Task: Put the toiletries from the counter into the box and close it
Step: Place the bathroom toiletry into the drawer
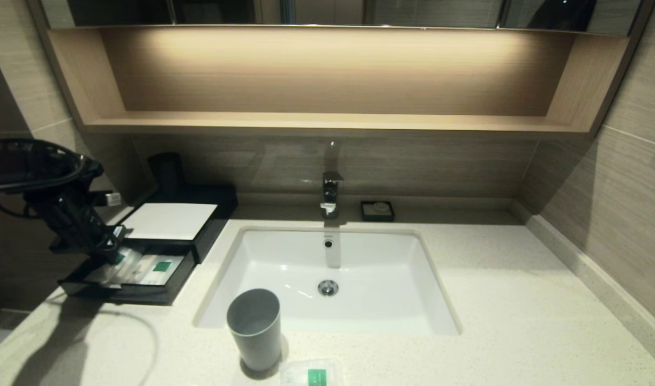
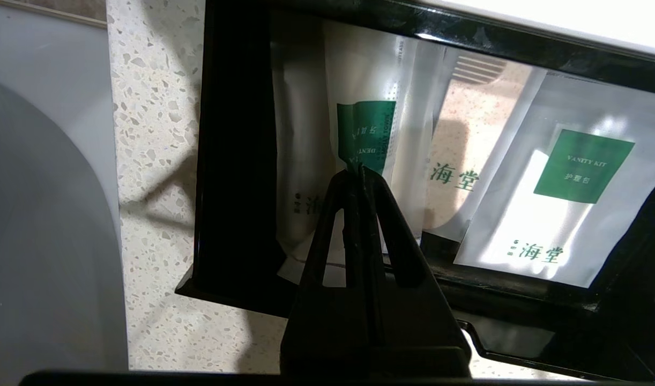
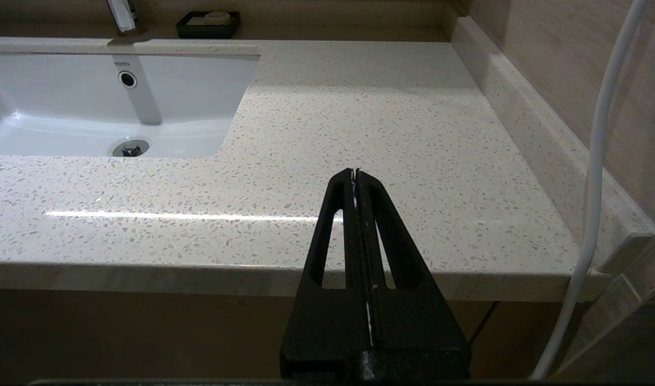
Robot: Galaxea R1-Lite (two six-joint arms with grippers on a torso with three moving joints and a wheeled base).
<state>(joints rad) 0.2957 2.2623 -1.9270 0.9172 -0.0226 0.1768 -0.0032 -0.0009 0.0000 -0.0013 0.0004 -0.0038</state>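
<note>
My left gripper (image 1: pixel 113 256) is hanging over the open drawer of the box (image 1: pixel 169 221) at the left of the head view, jaws pressed together on the green-labelled end of a long packet (image 2: pixel 366 128). Three more packets (image 2: pixel 566 198) are lying in the drawer. A small packet (image 1: pixel 312 373) is lying on the counter (image 1: pixel 520 321) at the bottom centre, beside a grey cup (image 1: pixel 254 327). My right gripper (image 3: pixel 355 174), jaws together, is waiting at the counter's front edge.

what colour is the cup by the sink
Grey, a plain matte tumbler standing on the counter at the sink's front edge; clearest in the head view.
</note>
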